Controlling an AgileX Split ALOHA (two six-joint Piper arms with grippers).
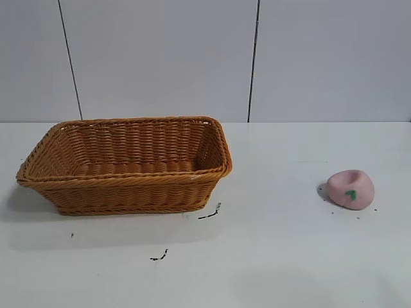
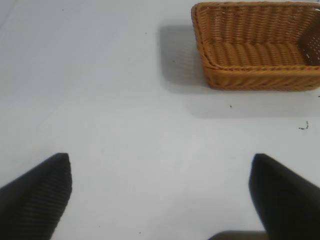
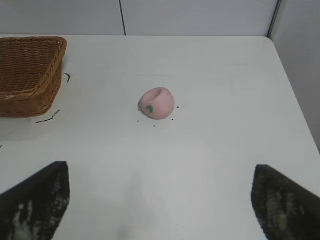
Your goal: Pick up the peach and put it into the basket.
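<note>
while peach (image 1: 350, 189) dimple tilts up, basket (image 1: 128, 186) long axis sideways

You see neither arm from the exterior camera, and each wrist camera shows only two dark fingertips (image 2: 37, 192) (image 3: 35, 200) cut off at its frame edge. The orange-brown woven wicker basket (image 2: 257, 75) (image 3: 30, 95) runs off the frame in both wrist views. The small black marks (image 1: 209, 213) on the white table (image 1: 289, 256) are too small to identify.

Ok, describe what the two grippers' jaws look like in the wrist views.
Only jaw tips show. The left gripper has two dark, near-black wedge-shaped tips with a fine ribbed texture. The right gripper has matching dark wedges, but theirs carry pale, worn-looking blotches. No cables, markings or arm bodies are visible in any view.
</note>
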